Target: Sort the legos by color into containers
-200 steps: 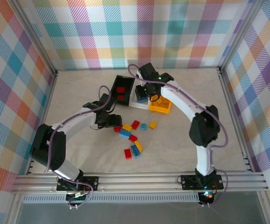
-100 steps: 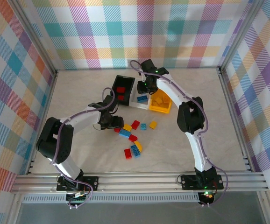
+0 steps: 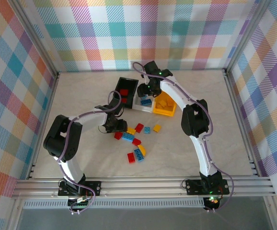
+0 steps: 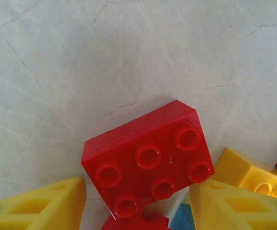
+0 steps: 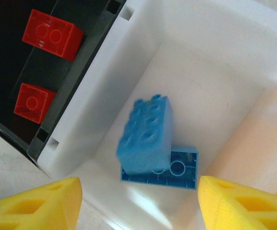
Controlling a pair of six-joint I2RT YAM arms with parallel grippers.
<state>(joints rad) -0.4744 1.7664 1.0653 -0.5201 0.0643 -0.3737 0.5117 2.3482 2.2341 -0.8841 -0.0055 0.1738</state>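
Overhead camera: high at the near edge, looking down over the whole table. Left wrist camera: close, straight down on a red brick. Right wrist camera: close, down into the white bin. Both spots lie within overhead coverage.

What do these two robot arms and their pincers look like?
The left arm and right arm match: white tubular segments linked by chunky black joints, each on a black base bolted to a metal rail. A thin purplish-grey cable loops along each. Each ends in two yellow wedge-shaped fingertips with hollow, ribbed cut-outs. A small green light glows on the right arm.
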